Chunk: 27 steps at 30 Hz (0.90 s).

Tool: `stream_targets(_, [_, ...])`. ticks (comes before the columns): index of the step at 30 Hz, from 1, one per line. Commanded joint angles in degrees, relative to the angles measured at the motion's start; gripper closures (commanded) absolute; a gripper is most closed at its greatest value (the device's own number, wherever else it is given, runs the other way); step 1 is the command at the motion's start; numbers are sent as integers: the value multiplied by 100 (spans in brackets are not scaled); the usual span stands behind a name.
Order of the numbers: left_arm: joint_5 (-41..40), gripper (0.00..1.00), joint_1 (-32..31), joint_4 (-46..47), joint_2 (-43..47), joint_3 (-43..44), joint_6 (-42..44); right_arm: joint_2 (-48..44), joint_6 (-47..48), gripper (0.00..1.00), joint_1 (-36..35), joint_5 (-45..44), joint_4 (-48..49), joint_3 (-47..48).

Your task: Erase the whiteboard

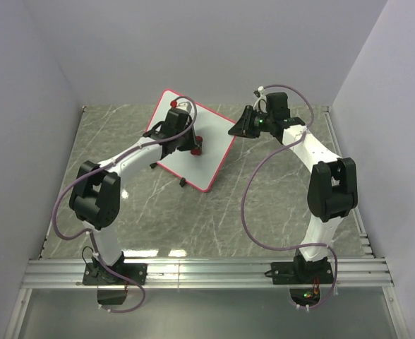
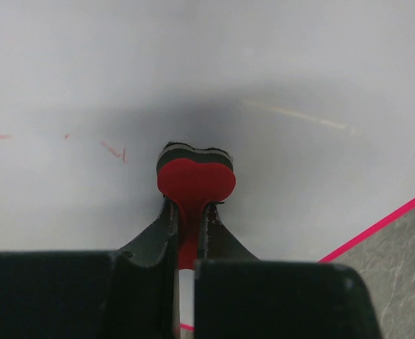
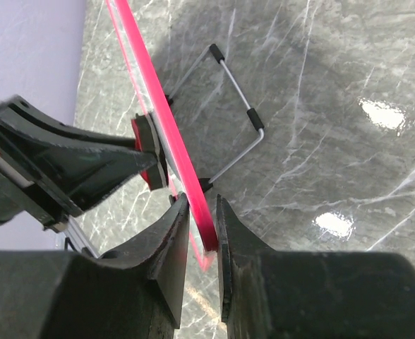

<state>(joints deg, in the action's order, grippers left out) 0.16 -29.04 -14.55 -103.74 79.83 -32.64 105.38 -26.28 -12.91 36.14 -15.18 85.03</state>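
**2 robot arms working on a propped whiteboard, 1 wiping and 1 steadying**

Nearest, a ribbed aluminium rail [image 1: 207, 272] carries the bases of both arms. Beyond it lies a glossy grey table [image 1: 193, 219] with white marble veining.

Both arms reach to the far middle of the table, where the whiteboard [image 1: 211, 159] stands turned like a diamond. It is a flat, smooth white rectangle with a thin red rim and rounded corners. The right wrist view shows it tilted up on a thin wire stand [image 3: 253, 117] with black sleeves.

The left gripper [image 2: 188, 212] is over the board's middle. Its fingers are clamped on the stem of a small red eraser block [image 2: 195, 180]. The block has a smooth, heart-like top and a dark, felt-like layer beneath, which lies flat against the white surface. Held this way, the felt can likely rub the board. Just left of the block are a few faint red marks [image 2: 116, 150], so the erasing looks unfinished.

The right gripper [image 3: 202, 208] is at the board's right corner, with 1 black finger on each side of the red rim, closed on it. This hold most likely stops the propped board from sliding or tipping under the eraser's push.
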Motion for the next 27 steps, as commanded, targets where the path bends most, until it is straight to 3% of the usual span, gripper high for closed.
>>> stream_targets(1, [106,100,-58,75,-260,506,12,-352,97,100,-10,-116,-73,-48])
stream_targets(8, [142,100,-58,92,-208,551,-40,-378,115,100,-80,-98,-29,-154])
stream_targets(19, [467,100,-172,681,522,-1338,-321,-326,106,100,-107,-81,-38,-75])
stream_targets(27, [292,100,-252,435,285,-786,-252,-246,185,100,-274,-133,-117,13])
